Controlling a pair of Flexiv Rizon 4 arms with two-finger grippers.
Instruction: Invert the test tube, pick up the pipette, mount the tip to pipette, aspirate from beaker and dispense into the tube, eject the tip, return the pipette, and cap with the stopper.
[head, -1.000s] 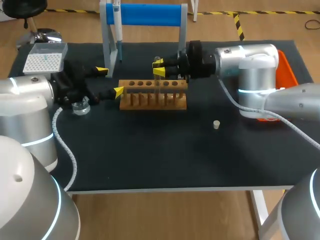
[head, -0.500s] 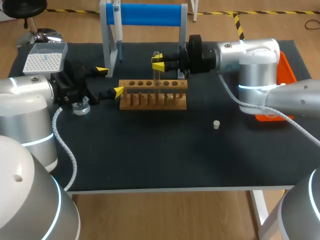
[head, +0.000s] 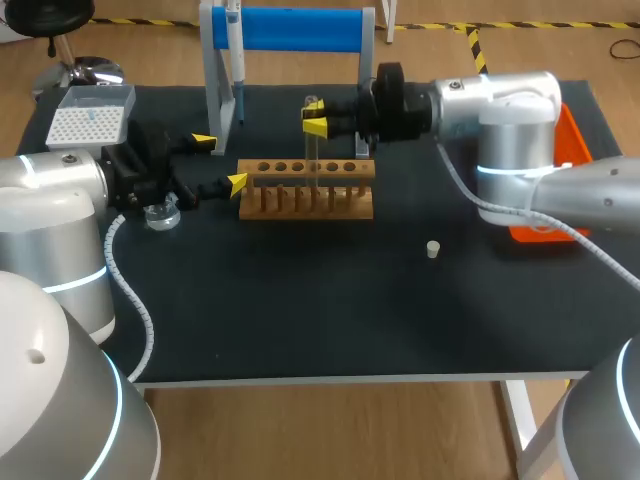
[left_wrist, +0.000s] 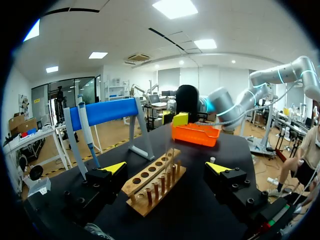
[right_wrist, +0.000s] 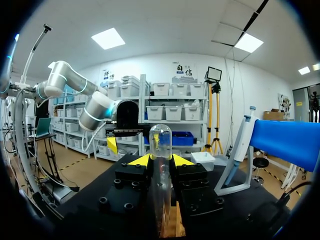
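Grips tube (right_wrist: 160, 142) in right claw (head: 315, 115) above rack (head: 306, 192); likely light, slick, brittle glass, best held mid-body. Leaves left claw (head: 220, 162) wide open, empty.

Holds the clear test tube (right_wrist: 160, 139) upright between the yellow tips of the right gripper (head: 316, 117), rounded closed end up, lower end down at a middle hole of the wooden rack (head: 307, 192); cannot tell whether clear of it. Shows the pale pipette (head: 235, 50) hanging nose-down at the left post of the blue-barred stand (head: 295, 28) behind the rack. Shows the white tip box (head: 88, 118) at the far left corner, the small glass beaker (head: 160, 214) left of the rack, partly hidden, and the small pale stopper (head: 433, 249) alone, nearer and right of the rack.
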